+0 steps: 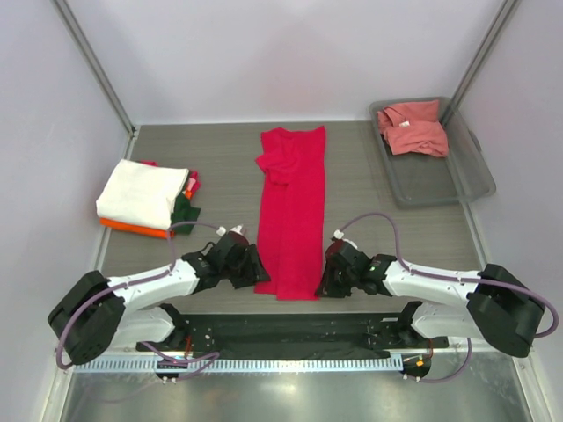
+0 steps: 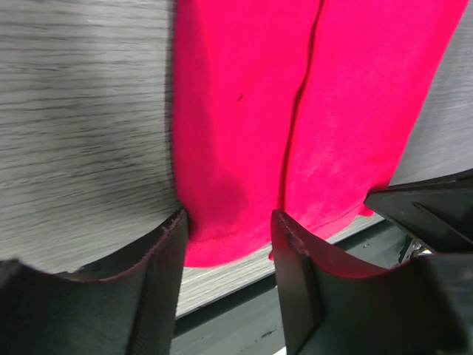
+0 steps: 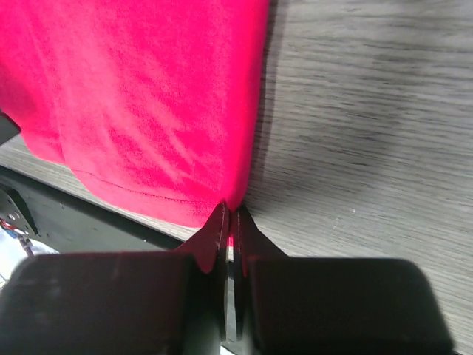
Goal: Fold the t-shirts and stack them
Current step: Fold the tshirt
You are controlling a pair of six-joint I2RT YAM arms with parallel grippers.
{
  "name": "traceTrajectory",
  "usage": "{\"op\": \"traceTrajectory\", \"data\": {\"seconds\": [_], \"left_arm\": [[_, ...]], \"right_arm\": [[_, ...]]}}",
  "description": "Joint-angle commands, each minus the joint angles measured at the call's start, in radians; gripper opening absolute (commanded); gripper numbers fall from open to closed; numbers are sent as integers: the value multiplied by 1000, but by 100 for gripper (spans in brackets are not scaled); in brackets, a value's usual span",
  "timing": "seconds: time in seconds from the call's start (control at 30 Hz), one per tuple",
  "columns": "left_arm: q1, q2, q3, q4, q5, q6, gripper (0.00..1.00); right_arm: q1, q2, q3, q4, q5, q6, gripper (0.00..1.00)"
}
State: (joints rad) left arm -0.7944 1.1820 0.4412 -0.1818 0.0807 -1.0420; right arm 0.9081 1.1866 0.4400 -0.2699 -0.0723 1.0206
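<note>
A bright crimson t-shirt [image 1: 292, 211] lies as a long narrow strip down the middle of the table, its hem toward the arms. My left gripper [image 1: 253, 268] is at the hem's near left corner. In the left wrist view it [image 2: 229, 218] stands open, its fingers either side of the crimson cloth [image 2: 295, 111]. My right gripper [image 1: 327, 280] is at the near right corner. The right wrist view shows it [image 3: 230, 211] shut on the edge of the crimson fabric [image 3: 148, 96]. A salmon-pink t-shirt [image 1: 412, 127] lies crumpled in the tray.
A folded stack [image 1: 145, 198] sits at the left, cream-white on top, with orange and dark green below. The grey plastic tray [image 1: 440, 180] stands at the back right. The table's near edge and a dark mounting rail [image 1: 290, 330] run just in front of the hem.
</note>
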Motion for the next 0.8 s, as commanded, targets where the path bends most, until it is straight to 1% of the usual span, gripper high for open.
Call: {"op": "traceTrajectory", "data": {"seconds": [0.0, 0.03, 0.17, 0.3, 0.37, 0.53, 0.6, 0.67, 0.7, 0.77], "left_arm": [[-23, 34, -47, -7, -10, -27, 50], [-34, 33, -50, -8, -15, -29, 47], [-46, 34, -67, -24, -30, -58, 42], [-51, 13, -73, -79, -70, -61, 44], [-51, -25, -73, -134, -116, -59, 45], [-51, -97, -70, -203, -157, -62, 48], [-51, -101, -70, -206, -153, -62, 47], [-51, -87, -76, -185, -127, -62, 44], [-51, -79, -79, -171, -116, -62, 41], [-51, -58, -87, -131, -98, -69, 39]], "right_arm": [[5, -13, 8, 1, 32, 9, 3], [5, -18, 6, -3, 34, 10, 1], [5, -41, 6, -23, 46, 6, 1], [5, -42, 14, -43, 51, -2, 1], [5, -47, 17, -54, 57, -10, 1], [5, -62, 22, -81, 68, -11, 1], [5, -67, 22, -89, 68, -13, 1], [5, -67, 22, -91, 68, -14, 1], [5, -65, 22, -91, 69, -13, 1], [5, -62, 23, -91, 68, -14, 1]]}}
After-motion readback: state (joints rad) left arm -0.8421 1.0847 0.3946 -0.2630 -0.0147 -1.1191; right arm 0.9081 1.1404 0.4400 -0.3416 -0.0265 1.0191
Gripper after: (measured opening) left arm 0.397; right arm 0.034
